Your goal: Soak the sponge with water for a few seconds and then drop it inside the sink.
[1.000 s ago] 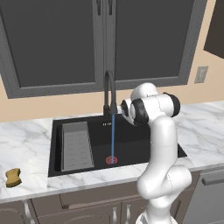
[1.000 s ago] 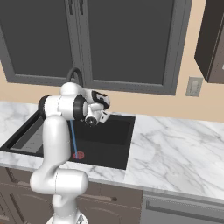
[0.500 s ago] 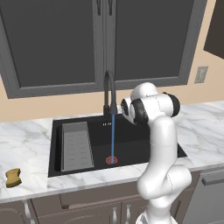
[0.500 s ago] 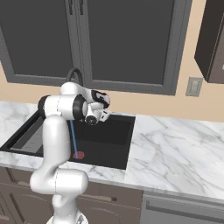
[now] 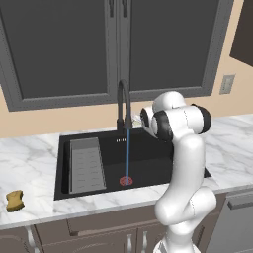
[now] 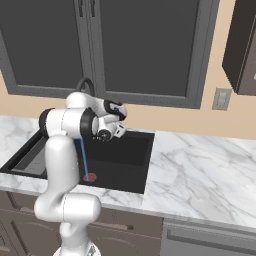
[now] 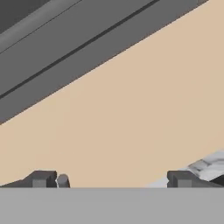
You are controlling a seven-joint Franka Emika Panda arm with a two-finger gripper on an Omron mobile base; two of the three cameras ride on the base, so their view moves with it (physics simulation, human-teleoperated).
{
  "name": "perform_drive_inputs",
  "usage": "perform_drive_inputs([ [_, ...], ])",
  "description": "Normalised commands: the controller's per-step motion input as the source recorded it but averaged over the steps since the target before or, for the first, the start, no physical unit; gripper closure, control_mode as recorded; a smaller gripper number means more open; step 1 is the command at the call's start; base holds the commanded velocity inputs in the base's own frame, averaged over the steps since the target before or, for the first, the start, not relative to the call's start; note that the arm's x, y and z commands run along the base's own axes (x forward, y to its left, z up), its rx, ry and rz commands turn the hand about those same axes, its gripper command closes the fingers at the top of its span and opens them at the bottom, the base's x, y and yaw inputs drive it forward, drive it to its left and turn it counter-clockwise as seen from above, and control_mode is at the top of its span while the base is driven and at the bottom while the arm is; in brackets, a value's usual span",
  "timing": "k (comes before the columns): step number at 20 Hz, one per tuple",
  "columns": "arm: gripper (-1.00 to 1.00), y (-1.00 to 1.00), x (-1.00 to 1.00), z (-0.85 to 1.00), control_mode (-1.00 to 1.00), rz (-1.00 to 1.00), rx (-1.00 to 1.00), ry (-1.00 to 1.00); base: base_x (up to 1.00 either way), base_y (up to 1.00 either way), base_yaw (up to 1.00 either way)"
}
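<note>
The small yellow-brown rectangular sponge lies on the white marbled counter, near its front edge, well to the left of the large black rectangular sink and apart from it. Nothing touches it. In the sink, a thin straight blue stream of water falls from the tall black arched faucet onto the red-ringed drain. A grey ribbed rack insert sits in the basin's left part. The white arm's two-finger gripper is up by the beige wall behind the sink, just right of the faucet; its jaws are spread wide with a small grey part of the faucet between them, by the left finger. Dark grey cabinet doors hang above.
</note>
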Motion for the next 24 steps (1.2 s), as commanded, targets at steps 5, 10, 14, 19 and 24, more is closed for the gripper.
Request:
perform_drive_inputs([
  [5,-1.0,-0.4,-0.24,0.39,-1.0,-0.01,0.08,0.0,0.0,0.0,0.0],
  [10,-1.0,-0.4,-0.35,0.43,-1.0,0.0,0.11,0.0,0.0,0.0,0.0],
  [14,-1.0,-0.42,-0.45,0.4,-1.0,0.0,0.15,0.08,0.0,0.0,0.0],
  [19,-1.0,-0.52,-0.52,0.26,-1.0,0.0,0.19,0.16,0.0,0.0,0.0],
  [24,-1.0,-0.62,-0.57,0.23,-1.0,0.0,0.2,0.16,0.0,0.0,0.0],
])
